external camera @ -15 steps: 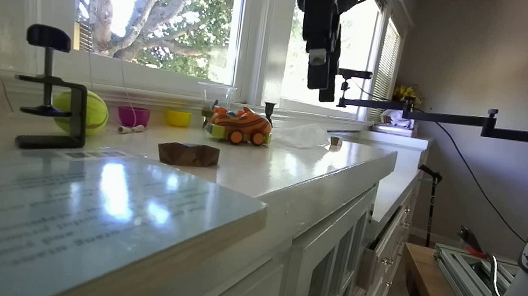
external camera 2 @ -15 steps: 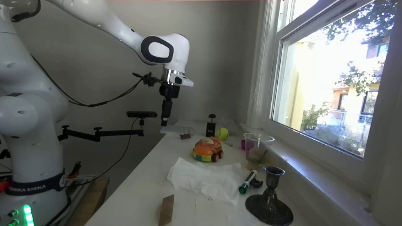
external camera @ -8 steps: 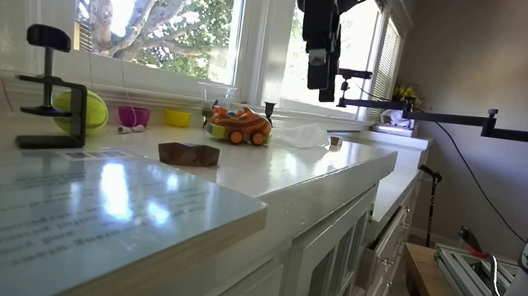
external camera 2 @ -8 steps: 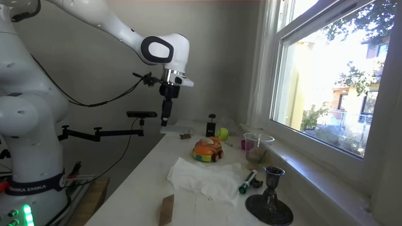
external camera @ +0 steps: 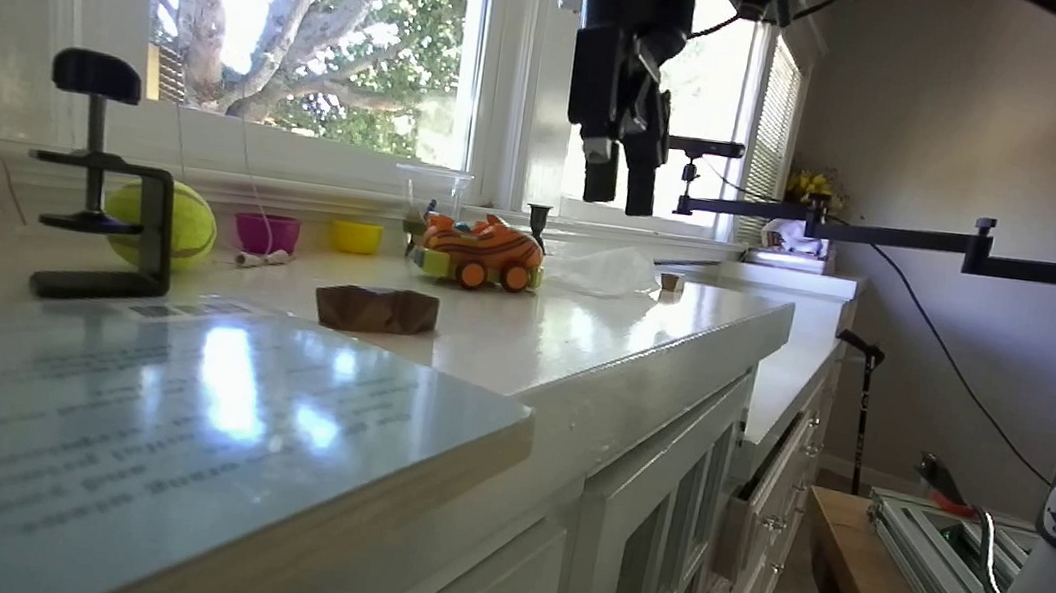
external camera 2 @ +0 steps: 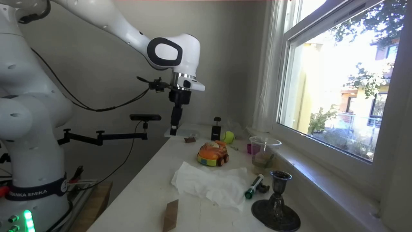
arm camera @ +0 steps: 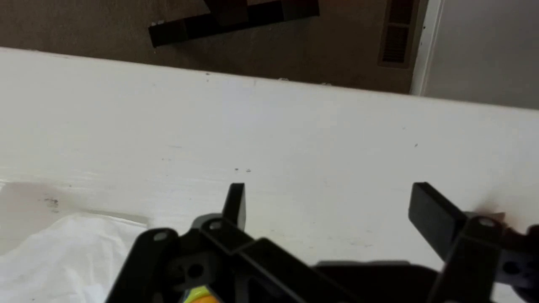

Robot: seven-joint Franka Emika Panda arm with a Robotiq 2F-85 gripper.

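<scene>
Toy car [external camera 2: 213, 154]: orange with dark stripes, yellow-green bumper bearing a blue patch, orange wheels.
Car's place: upright on the white counter [external camera 2: 141, 206], just beside a crumpled white sheet [external camera 2: 209, 187].
Claw [arm camera: 329, 193]: released, fingers spread wide, hanging above the counter.
Clear cup [external camera 2: 264, 149]: something dark shows in or through it; cannot tell which.
Purple cup [external camera: 267, 232], yellow cup [external camera: 356, 237]: beneath the window [external camera: 319, 29], insides hidden.

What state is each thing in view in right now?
End effector, open, empty
Toy car, upright on its wheels
Clamp, standing, gripping nothing
Plastic cup, upright
Candlestick, upright, without candle
Marker, lying down
White sheet, crumpled
Drawer, partly open
Base light, lit green
</scene>
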